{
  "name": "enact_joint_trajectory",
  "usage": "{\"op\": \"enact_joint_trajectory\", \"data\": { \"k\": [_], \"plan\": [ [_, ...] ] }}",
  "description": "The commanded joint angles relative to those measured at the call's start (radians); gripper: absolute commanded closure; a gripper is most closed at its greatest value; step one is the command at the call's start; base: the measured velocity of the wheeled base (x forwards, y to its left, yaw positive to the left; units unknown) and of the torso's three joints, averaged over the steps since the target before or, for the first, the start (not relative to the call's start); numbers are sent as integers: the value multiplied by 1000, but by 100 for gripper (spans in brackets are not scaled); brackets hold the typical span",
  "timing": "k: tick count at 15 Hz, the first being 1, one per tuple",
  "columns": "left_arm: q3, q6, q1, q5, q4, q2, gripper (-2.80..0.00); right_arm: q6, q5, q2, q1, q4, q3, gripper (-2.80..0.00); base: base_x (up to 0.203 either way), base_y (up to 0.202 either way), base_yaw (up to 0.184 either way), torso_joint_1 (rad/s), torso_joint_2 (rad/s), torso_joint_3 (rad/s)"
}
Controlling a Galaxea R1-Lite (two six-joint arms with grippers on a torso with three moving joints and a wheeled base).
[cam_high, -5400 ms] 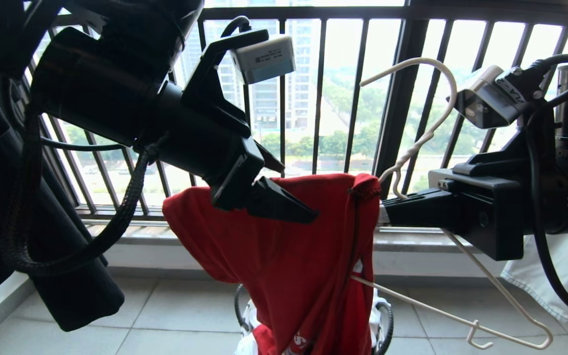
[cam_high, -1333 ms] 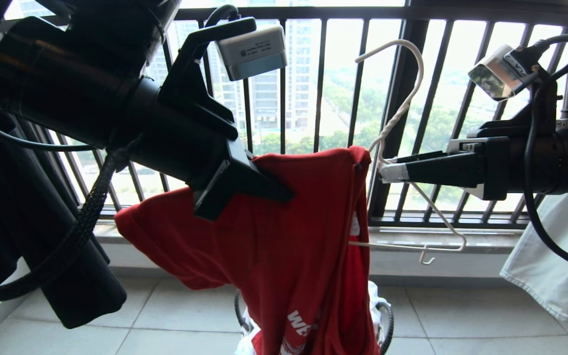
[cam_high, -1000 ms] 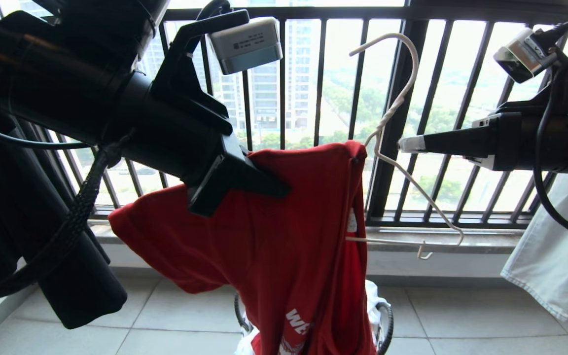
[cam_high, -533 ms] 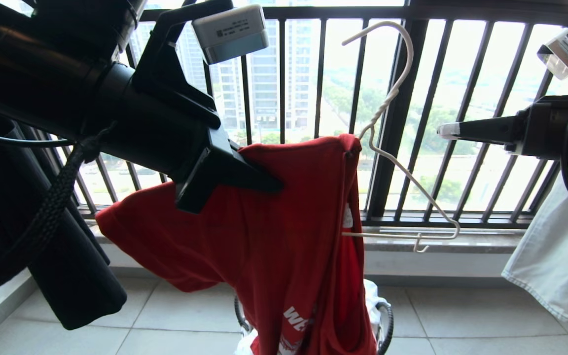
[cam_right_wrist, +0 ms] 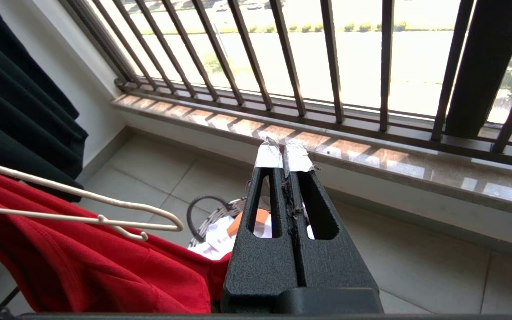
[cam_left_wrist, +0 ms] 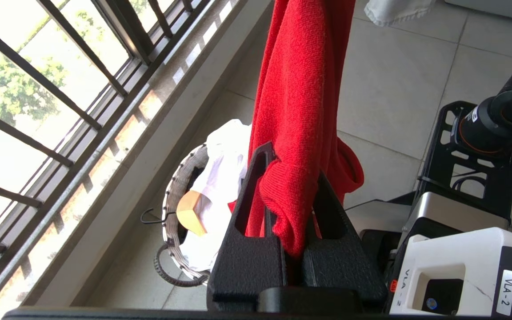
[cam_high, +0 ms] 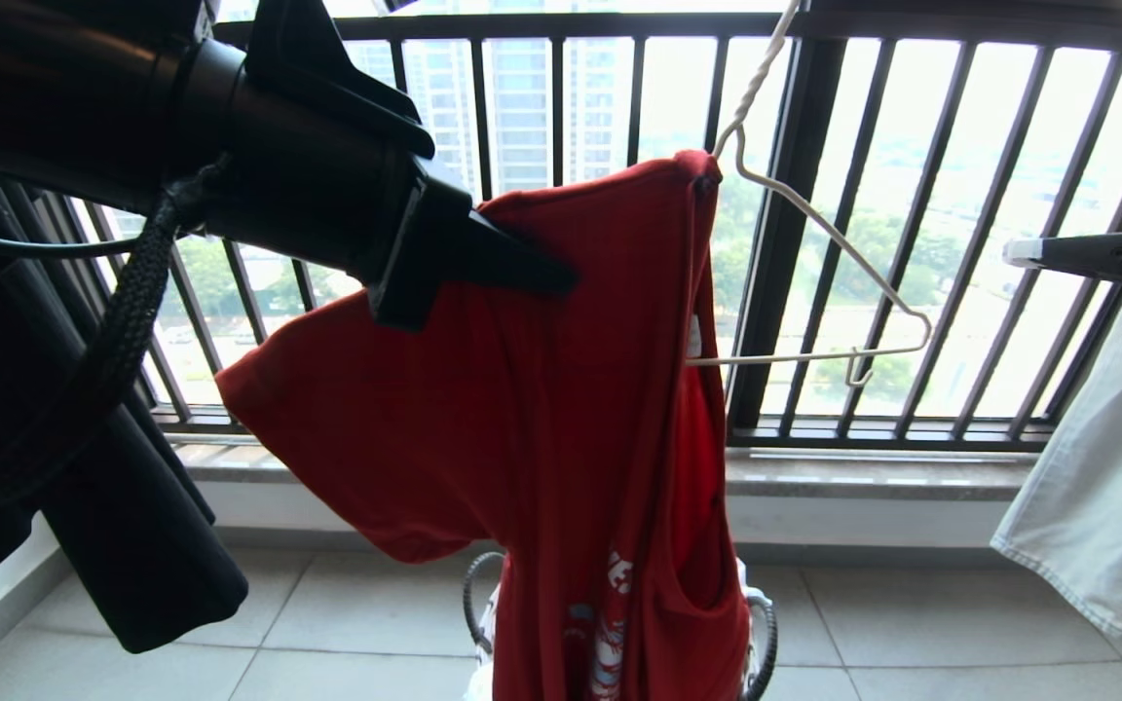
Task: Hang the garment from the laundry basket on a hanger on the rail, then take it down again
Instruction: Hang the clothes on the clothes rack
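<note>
The red garment (cam_high: 561, 409) hangs in mid-air in front of the window. My left gripper (cam_high: 561, 282) is shut on a bunched fold at its shoulder (cam_left_wrist: 294, 164). The off-white wire hanger (cam_high: 814, 214) has one arm inside the shirt. Its other arm juts out bare to the right, and its hook runs out of the head view's top. My right gripper (cam_high: 1014, 253) is at the far right, apart from the hanger, shut and empty (cam_right_wrist: 283, 149). The laundry basket (cam_left_wrist: 174, 200) stands on the floor below, partly hidden by the garment. The rail is out of view.
The dark barred window railing (cam_high: 795, 243) and its stone ledge (cam_high: 863, 472) run behind. A black garment (cam_high: 132, 545) hangs at the left and a white cloth (cam_high: 1097, 487) at the right. The basket holds white clothes and a wooden hanger (cam_left_wrist: 191, 213).
My right gripper let go of the hanger's neck, drew back to the right and shut empty. My left gripper lifted the garment and hanger higher, taking the hook past the top edge.
</note>
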Motion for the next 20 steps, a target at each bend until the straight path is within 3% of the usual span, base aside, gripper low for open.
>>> {"op": "enact_joint_trajectory", "data": {
  "k": [1, 3, 14, 17, 20],
  "plan": [
    [0, -32, 2, -1, 2, 11, 0, -1, 5, 7, -115, 9, 1, 0, 0, 0, 0, 0, 0, 0],
    [1, -36, -3, -4, 1, -7, 0, -1, 4, 8, -164, 33, -4, 0, 0, 0, 0, 0, 0, 0],
    [25, -53, -11, -3, -27, 16, 0, 2, 4, -39, -191, 204, -17, 0, 0, 0, 0, 0, 0, 0],
    [64, -87, -11, -4, -95, 6, 0, 2, 4, -64, -181, 263, 8, 0, 0, 0, 0, 0, 0, 0],
    [108, -92, -8, -1, -156, -4, 0, 0, -5, -57, -112, 371, 22, 0, 0, 0, 0, 0, 0, 0]
  ]
}}
